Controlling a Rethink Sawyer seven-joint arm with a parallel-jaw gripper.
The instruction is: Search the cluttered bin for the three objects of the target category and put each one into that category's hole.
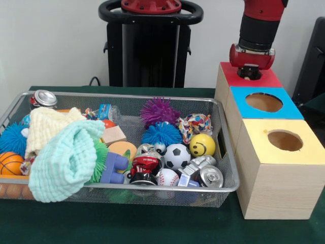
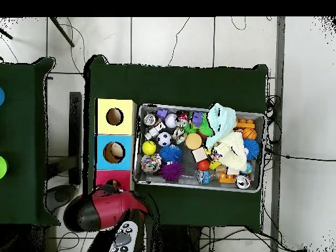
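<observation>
A wire mesh bin holds mixed clutter. In it lie a soccer ball, a baseball, a yellow smiley ball, a basketball, purple and blue spiky balls and several cans. Right of the bin stand a red box, a blue box and a yellow box, each with a round hole on top. My gripper reaches down into the red box's hole. Nothing shows in its grasp.
A mint cloth and a cream cloth cover the bin's left part. In the overhead view the red arm reaches over the red box, with the bin beside the boxes. A dark green cloth covers the table.
</observation>
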